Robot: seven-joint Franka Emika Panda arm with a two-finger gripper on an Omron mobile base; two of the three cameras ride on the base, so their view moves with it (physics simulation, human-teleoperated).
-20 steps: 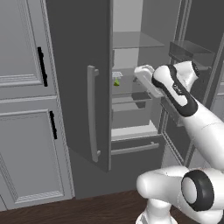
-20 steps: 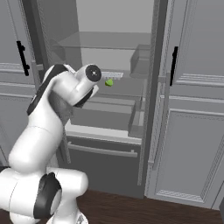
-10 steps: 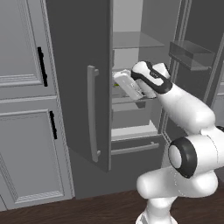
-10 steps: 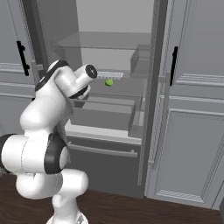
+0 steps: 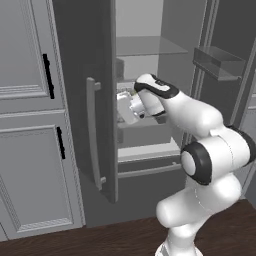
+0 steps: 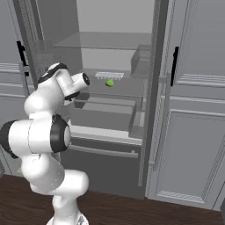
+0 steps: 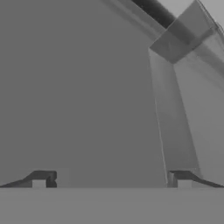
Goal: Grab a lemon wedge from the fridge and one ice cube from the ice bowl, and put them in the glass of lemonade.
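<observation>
Jaws (image 7: 111,179) stand wide apart and hold nothing; in the hand view two small dark tips (image 7: 40,178) rise at the bottom with the flat grey inner side of the left fridge door ahead of them.

The lemon wedge (image 6: 109,82) is a tiny yellow-green bit. It sits on a glass shelf (image 6: 114,86) in the middle of the open fridge (image 6: 115,52). Just behind it, almost touching, lies a flat white tray (image 6: 109,75) on the same shelf. In the left base view only a speck of the wedge (image 5: 134,85) peeks out above the robot's hand.

The robot's hand (image 5: 129,106) is in front of the fridge, behind the left door, at about the height of that shelf. In the right base view the hand (image 6: 81,81) is to the left of the wedge, near it but not touching it. The white arm (image 5: 190,117) bends up from the base and reaches behind the left fridge door.

Both fridge doors are swung open. The left door has a long pale handle (image 5: 93,132) running up and down. The right door carries a clear bin (image 5: 219,61) near its top. Below the shelves is a bottom drawer (image 6: 103,166) with a bar handle (image 6: 102,151) across it.

Light grey cabinets (image 5: 27,120) with black handles (image 5: 47,76) stand beside the fridge. The floor (image 6: 132,210) is dark wood.
</observation>
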